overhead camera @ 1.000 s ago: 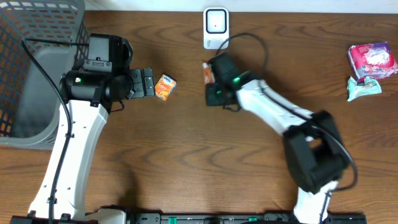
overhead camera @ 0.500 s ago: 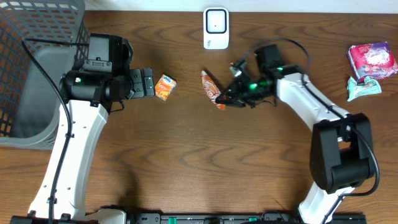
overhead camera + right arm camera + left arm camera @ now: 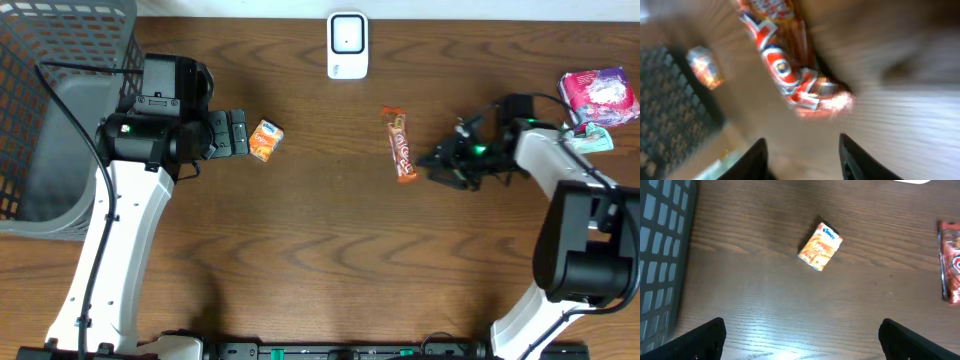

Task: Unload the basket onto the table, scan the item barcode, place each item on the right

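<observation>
Candy bar (image 3: 402,145) lies flat on the table, apart from the barcode scanner (image 3: 347,45). Its long axis runs roughly from the scanner side to the robot side, slightly tilted. Right gripper (image 3: 432,163) sits just to the bar's right, fingers aimed at it, jaws partly parted and holding nothing. Left gripper (image 3: 238,132) is wide open and empty, by the Kleenex pack (image 3: 265,140), farther off. We judge the right arm nearer for the pick-up.

One scanner (image 3: 347,45), one snack bar (image 3: 402,146), one tissue pack (image 3: 265,140), one basket (image 3: 70,40), two pouches (image 3: 598,96) (image 3: 585,142).
</observation>
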